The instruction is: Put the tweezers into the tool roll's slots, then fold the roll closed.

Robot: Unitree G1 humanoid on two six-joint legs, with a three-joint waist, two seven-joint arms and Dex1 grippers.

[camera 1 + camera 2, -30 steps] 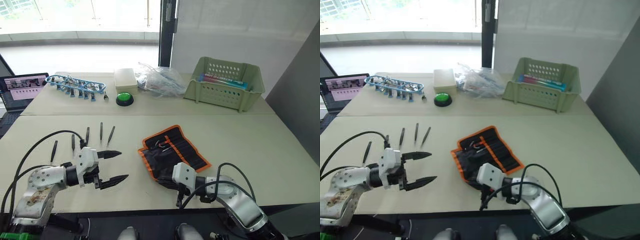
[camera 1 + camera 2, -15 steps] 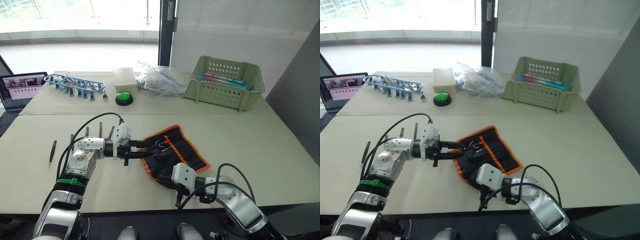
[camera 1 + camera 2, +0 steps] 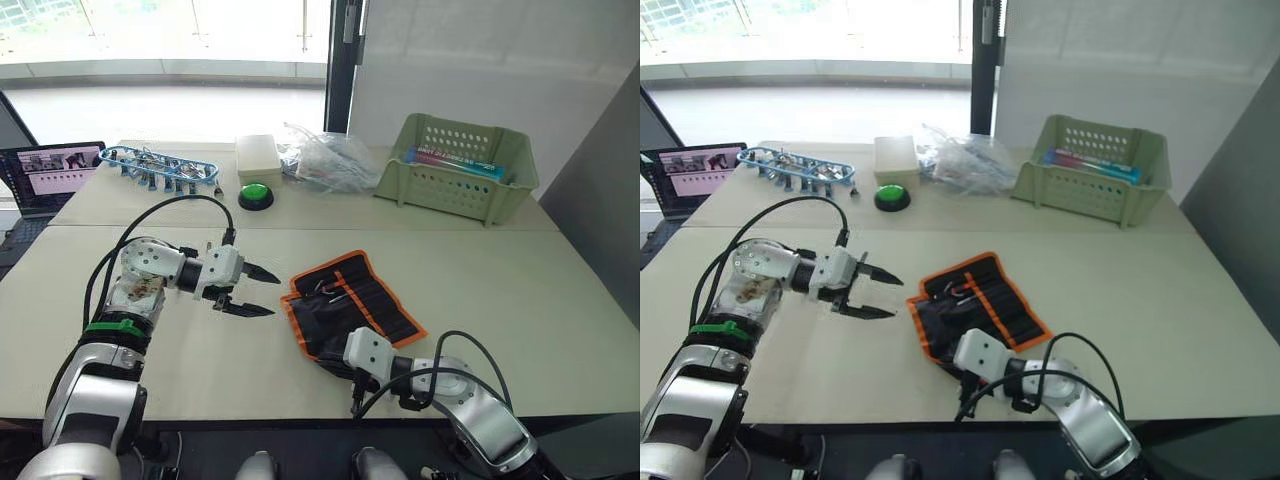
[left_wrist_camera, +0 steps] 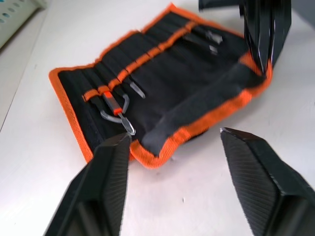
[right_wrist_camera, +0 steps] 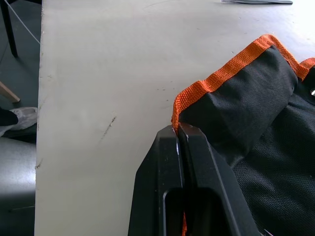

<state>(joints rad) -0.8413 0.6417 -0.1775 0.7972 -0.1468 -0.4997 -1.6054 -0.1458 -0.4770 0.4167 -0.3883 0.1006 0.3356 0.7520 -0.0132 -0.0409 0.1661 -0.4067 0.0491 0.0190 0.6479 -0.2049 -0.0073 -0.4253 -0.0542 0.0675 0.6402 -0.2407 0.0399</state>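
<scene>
The right hand [image 5: 179, 132] sits at the near edge of the surface [image 3: 520, 300], its two fingers pressed together and pinching the near orange-trimmed corner of the tool roll [image 3: 350, 305]. The right wrist view shows this pinch on the orange edging directly; in the head views that corner lies under the hand's white housing.

The tool roll lies open on the surface, angled, with its orange inner stripes facing up. The left wrist view shows the slots [image 4: 147, 59] in rows along the stripe, with small metal tool ends resting there and a black strap across the near edge. What those metal ends belong to cannot be told.

The left hand [image 3: 255, 290] hovers just beside the roll's left edge, apart from it, fingers spread wide and holding nothing.

Farther back stand a green button [image 3: 256, 194], a blue rack of clips [image 3: 160, 168], a beige box [image 3: 257, 155], a clear plastic bag [image 3: 325, 160], a laptop [image 3: 45, 175] and a green basket [image 3: 455, 165]. The printing on the item in the basket is too small to read.
</scene>
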